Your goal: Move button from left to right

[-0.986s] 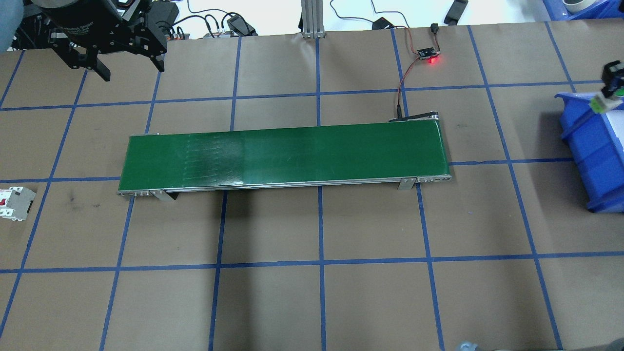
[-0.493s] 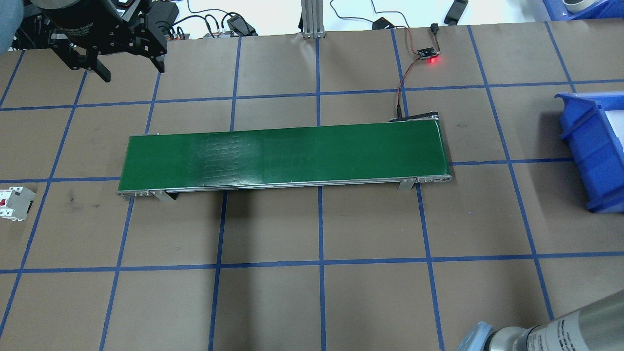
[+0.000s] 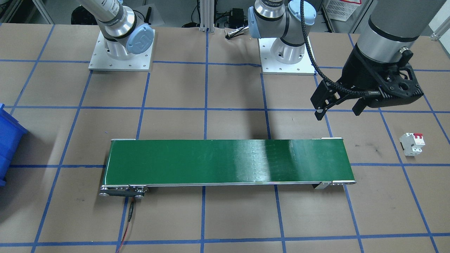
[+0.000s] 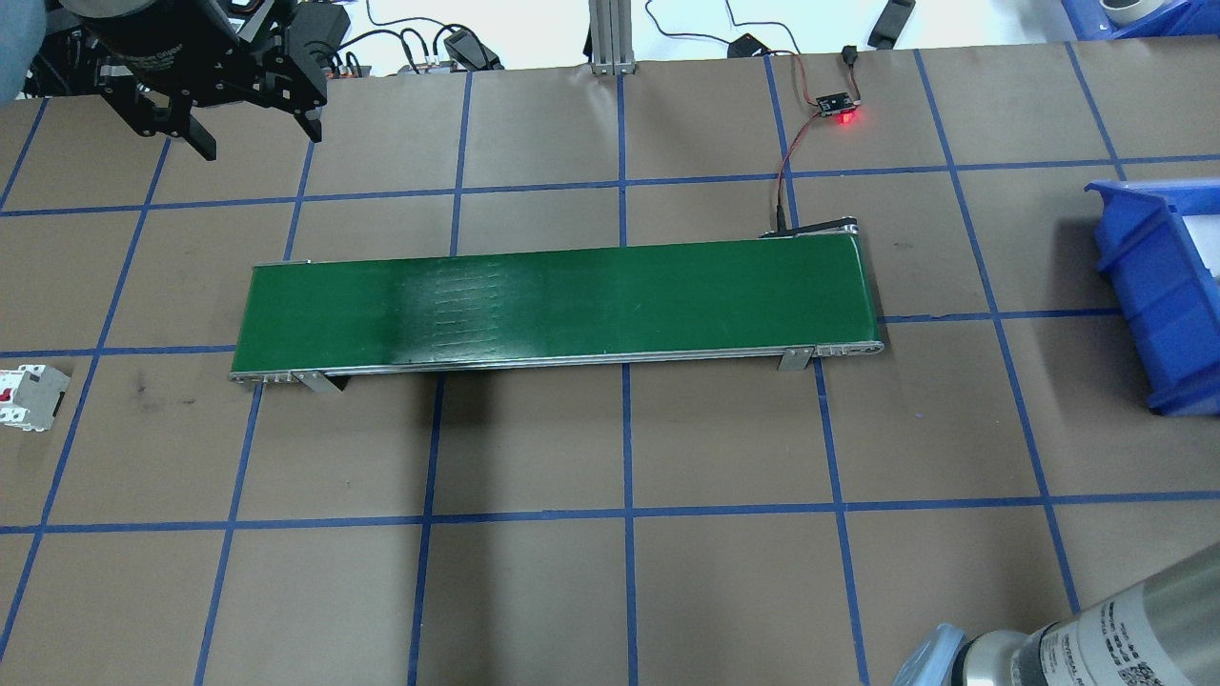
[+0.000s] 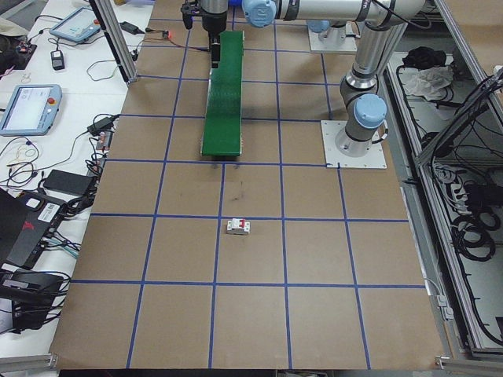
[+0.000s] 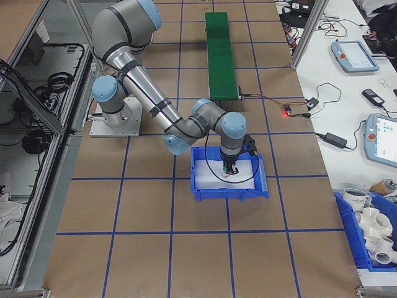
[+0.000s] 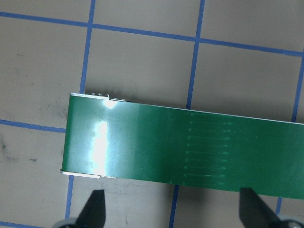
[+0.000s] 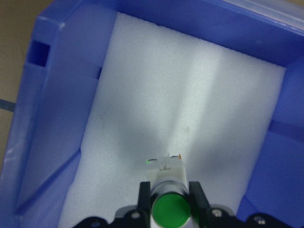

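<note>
Lettering on the arm sleeves is too blurred to read. One button [image 8: 167, 190] sits pinched in the right gripper [image 8: 168, 202] over white foam in one of two blue bins [image 8: 57, 118]. Left gripper [image 3: 339, 110] hangs spread wide, holding nothing, near one conveyor belt [image 3: 225, 161] and one circuit breaker [image 3: 412, 143].

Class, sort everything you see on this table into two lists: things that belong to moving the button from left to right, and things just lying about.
Belonging to the job:
- button, held in the right gripper
- blue bin, with its white foam pad
- green conveyor belt
- left gripper, open

Just lying about:
- circuit breaker
- small board with red light
</note>
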Action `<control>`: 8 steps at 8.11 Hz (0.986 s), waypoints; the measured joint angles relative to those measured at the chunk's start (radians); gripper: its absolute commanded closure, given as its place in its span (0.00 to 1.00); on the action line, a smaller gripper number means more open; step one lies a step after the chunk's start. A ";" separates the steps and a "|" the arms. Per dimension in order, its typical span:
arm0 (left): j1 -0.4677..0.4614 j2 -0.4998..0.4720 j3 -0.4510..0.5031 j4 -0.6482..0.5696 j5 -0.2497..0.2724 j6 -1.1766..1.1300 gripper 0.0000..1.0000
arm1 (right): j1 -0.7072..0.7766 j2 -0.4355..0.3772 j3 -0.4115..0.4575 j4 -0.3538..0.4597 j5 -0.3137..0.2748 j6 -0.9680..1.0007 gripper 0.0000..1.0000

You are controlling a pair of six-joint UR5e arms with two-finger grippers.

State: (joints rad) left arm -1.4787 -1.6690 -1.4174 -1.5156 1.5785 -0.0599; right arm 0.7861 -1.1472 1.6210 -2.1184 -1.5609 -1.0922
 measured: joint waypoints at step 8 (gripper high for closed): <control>0.000 0.002 -0.008 0.001 -0.002 -0.003 0.00 | 0.080 -0.234 0.002 0.153 -0.004 0.124 0.00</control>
State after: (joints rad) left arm -1.4787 -1.6675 -1.4250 -1.5142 1.5769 -0.0629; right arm 0.8657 -1.3809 1.6230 -1.9652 -1.5648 -0.9686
